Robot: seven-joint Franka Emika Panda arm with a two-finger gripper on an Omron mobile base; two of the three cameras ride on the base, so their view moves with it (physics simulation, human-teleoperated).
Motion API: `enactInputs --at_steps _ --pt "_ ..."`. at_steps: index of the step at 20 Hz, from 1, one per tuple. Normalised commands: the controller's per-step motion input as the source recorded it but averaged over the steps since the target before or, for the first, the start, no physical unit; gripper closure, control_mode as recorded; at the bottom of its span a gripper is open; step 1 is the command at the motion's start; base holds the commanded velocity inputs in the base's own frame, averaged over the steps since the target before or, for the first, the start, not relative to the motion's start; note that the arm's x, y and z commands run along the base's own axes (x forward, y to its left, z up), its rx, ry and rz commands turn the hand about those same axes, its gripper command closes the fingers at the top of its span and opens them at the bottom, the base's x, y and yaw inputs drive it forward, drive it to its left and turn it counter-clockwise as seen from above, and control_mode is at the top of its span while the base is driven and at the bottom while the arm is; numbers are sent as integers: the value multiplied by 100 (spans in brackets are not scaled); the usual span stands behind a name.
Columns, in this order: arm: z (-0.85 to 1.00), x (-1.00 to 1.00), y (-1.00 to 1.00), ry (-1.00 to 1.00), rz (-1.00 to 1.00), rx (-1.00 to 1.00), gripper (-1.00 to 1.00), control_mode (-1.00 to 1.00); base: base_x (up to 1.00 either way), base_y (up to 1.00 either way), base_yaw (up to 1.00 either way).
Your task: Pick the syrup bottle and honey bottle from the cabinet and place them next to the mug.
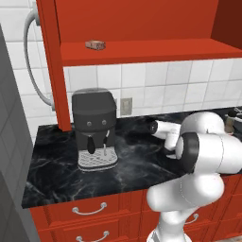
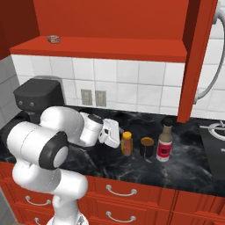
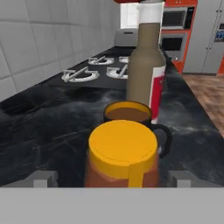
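- Three task items stand in a row on the black counter (image 2: 193,162) in the right base view: the honey bottle (image 2: 127,143), the mug (image 2: 147,147) just at its 3 o'clock, and the syrup bottle (image 2: 165,141) just past the mug.
- The gripper (image 2: 115,136) sits at the honey bottle's 9 o'clock, jaws apart; the hand view shows one tip on each side of the bottle, with small gaps, so it looks released, not clenched.
- In the hand view the honey bottle's (image 3: 122,155) lower body is cut off, the mug (image 3: 129,114) is half hidden behind it, and the syrup bottle (image 3: 146,61) runs off the top edge.
- The cabinet (image 2: 110,46) shelf holds a small brown item (image 2: 54,39), too small to identify.
- The coffee machine (image 1: 94,127) stands at the left of the counter; in the left base view the white arm's gripper is in view.
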Motion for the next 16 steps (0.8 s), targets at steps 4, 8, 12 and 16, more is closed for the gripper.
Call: enactInputs --at_steps 4,8,12,16 --pt "61 0 0 -2 0 0 -100 -100 0 0 0" --pt "89 -4 -1 0 0 0 -100 -100 0 0 0" --pt "62 -33 -28 0 7 4 -100 -100 0 0 0" --pt "16 -71 -37 0 45 9 -100 -100 0 0 0"
